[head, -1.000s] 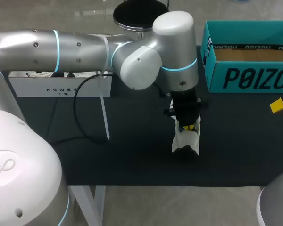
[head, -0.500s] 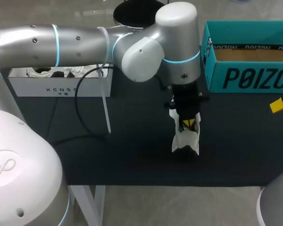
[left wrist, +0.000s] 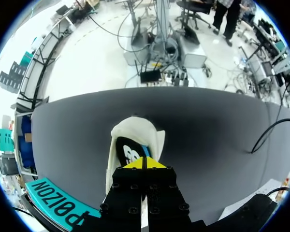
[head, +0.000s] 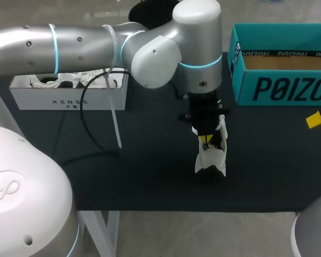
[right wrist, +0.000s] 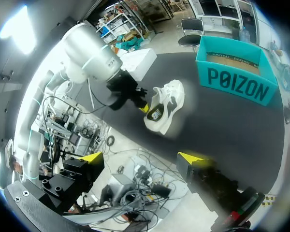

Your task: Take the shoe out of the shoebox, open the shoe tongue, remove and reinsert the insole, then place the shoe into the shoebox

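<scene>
Shoe (head: 210,158), white and cream, stands on the black table (head: 150,176) near its middle, outside the teal shoebox (head: 281,80), which sits open and well apart toward the far right corner. The left arm comes in across the table, and its claw (head: 206,140) points down into the shoe's opening. In the left wrist view the two yellow tips are pressed together on the near edge of the dark insole (left wrist: 130,152), which bears a white mark and lies inside the shoe ahead of them. The right claw (right wrist: 142,159) is held high over the right end of the table, fingers spread wide with nothing between them. A white box (head: 69,99) rests at the far left, and a small yellow tip of the right claw shows in front of the shoebox.
</scene>
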Motion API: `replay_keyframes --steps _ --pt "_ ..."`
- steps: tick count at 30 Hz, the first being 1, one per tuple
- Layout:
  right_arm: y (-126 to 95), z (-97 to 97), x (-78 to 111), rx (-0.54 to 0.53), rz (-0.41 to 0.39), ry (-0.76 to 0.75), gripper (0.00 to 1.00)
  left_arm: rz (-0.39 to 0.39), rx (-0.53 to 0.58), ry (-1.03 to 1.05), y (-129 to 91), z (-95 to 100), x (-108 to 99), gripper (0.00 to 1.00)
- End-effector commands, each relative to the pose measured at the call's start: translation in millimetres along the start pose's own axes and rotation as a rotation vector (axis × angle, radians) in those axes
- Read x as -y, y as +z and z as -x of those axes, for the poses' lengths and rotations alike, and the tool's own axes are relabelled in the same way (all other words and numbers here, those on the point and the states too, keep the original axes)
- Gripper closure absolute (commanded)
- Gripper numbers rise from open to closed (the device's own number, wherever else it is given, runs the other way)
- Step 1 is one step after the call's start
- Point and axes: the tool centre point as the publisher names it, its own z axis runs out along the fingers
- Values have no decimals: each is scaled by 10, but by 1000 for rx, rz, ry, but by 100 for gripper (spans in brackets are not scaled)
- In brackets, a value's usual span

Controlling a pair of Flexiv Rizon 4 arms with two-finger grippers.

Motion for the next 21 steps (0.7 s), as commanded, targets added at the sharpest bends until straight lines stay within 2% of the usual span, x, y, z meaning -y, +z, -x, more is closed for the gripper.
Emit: replay_keyframes --steps 1,8,21 --pt "2 -17 73 6 12 1 0 1 3 1 80 10 32 100" --pt "2 -17 73 6 12 1 0 -19 2 8 134 42 56 100" --pt "2 -17 73 6 12 1 0 -16 -13 -1 57 -72 19 100"
